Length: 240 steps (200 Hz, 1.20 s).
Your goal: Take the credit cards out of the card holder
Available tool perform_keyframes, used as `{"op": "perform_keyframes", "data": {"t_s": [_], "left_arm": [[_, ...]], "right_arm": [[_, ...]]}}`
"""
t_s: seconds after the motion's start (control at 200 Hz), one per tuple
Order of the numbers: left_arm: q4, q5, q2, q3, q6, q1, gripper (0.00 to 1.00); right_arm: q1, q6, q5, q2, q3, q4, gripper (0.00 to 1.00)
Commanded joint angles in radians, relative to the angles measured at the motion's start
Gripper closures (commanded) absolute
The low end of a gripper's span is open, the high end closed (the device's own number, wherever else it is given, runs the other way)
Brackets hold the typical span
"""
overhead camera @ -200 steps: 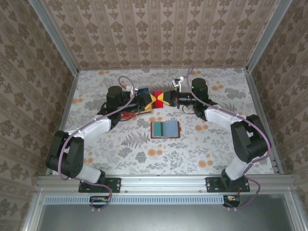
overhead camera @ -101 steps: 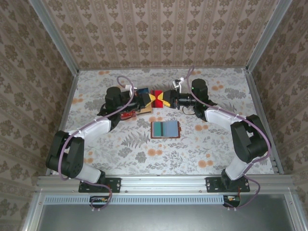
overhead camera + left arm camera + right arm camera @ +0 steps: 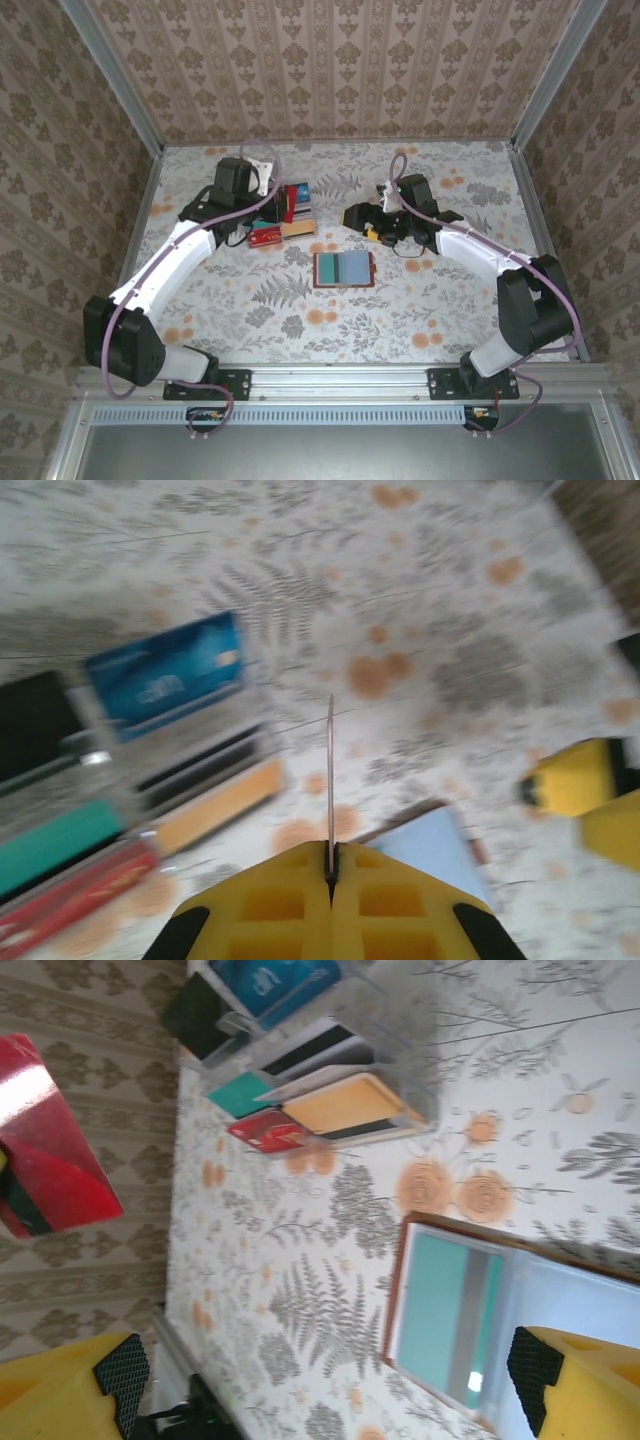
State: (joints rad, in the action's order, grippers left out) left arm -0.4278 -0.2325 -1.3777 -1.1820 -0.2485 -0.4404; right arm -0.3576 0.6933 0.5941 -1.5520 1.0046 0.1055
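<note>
Left tool [image 3: 331, 865] is clamped on a red card [image 3: 45, 1155], held edge-on beside the clear tray [image 3: 100, 755], where several cards [image 3: 165, 675] are already filed. Right tool [image 3: 328, 1380] is spread near the open wallet [image 3: 440, 1310] on the counter [image 3: 300, 1260]; leftover cards cannot be told.

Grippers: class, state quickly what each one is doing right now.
Left gripper: shut on a credit card, seen edge-on between the fingers.
Right gripper: open, holding nothing.
</note>
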Motion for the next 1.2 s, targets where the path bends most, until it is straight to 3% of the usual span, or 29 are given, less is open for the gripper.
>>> {"op": "perform_keyframes", "data": {"t_s": [0.0,0.175,0.375,0.445,0.67,0.905,1.195], "left_arm": [[-0.215,0.228,-0.036,-0.082,0.270,-0.010,1.00],[-0.254,0.258,-0.076,-0.113,0.549,-0.048,1.00],[-0.323,0.108,-0.097,-0.078,0.904,-0.038,1.00],[-0.324,0.116,-0.098,-0.040,1.015,-0.034,1.00],[-0.371,0.040,-0.187,-0.076,1.121,0.064,1.00],[-0.378,0.012,-0.284,-0.134,1.256,0.116,1.00],[-0.419,-0.045,-0.385,-0.228,1.328,0.166,1.00]], "right_arm": [[0.005,-0.087,-0.099,0.033,0.025,0.116,0.02],[0.005,-0.118,-0.116,0.036,0.029,0.144,0.00],[0.013,-0.118,-0.117,0.041,0.012,0.146,0.00],[0.020,-0.117,-0.109,0.045,0.005,0.145,0.00],[0.031,-0.115,-0.087,0.057,-0.003,0.152,0.00],[0.033,-0.088,-0.078,0.054,-0.007,0.140,0.00],[0.033,-0.064,-0.061,0.071,-0.022,0.139,0.00]]}}
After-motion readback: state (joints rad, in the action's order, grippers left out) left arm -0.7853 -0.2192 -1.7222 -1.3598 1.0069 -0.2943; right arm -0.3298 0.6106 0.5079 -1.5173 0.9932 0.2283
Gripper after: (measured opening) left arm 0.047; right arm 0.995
